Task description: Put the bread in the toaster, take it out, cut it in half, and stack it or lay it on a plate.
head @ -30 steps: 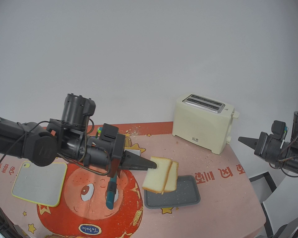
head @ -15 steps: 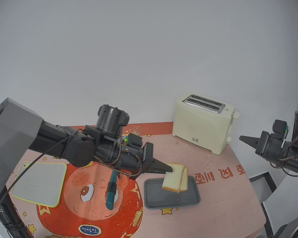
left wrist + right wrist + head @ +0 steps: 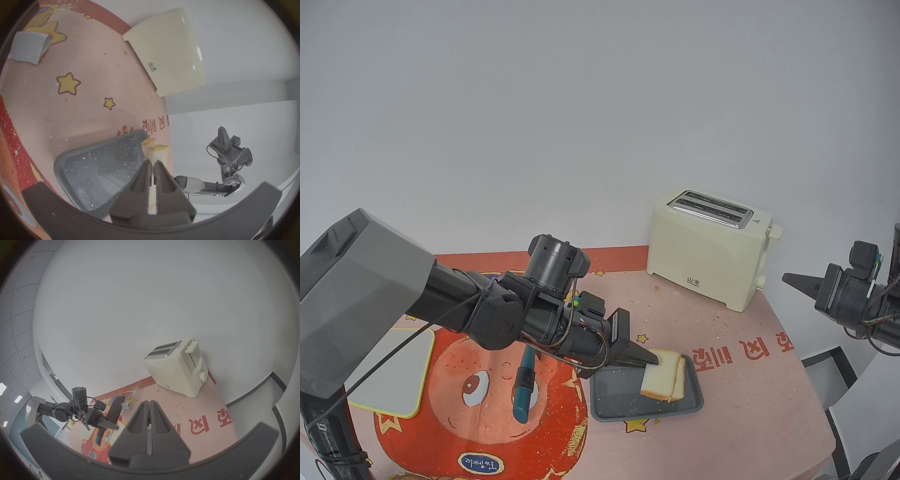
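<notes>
Nearest the camera, at the bottom of the head view, the bench (image 3: 750, 412) wears a pink and red cartoon cloth with crumbs (image 3: 575, 437) all over it. In the lower left sits a cutting board (image 3: 394, 381), grey with a yellow-green rim, partly covered by the left arm. Just right of it, on the red print, lies a teal-handled knife (image 3: 520, 390), handle toward the camera and the blade end hidden behind the arm. Further right, lower centre, is the grey tray (image 3: 615, 400), flat on the bench and apart from the knife. The bread (image 3: 661, 382) is two pale pieces standing on edge side by side over the right half of that tray. The left tool (image 3: 654, 361) is clamped on their upper corner; in the left wrist view the two fingers (image 3: 142, 179) squeeze in tight with the bread poking out past the tips. The bottom edge looks like it's touching the tray floor, but honestly I can't tell from this angle. Farther back, right of centre, the cream toaster (image 3: 706, 250) stands against the wall (image 3: 550, 125), both slots on top with nothing in them, lever on its right end. Off at the far right edge, beyond the bench's side, the right tool (image 3: 789, 280) hangs in the air, pinched together with nothing in it, pointing left toward the toaster.
</notes>
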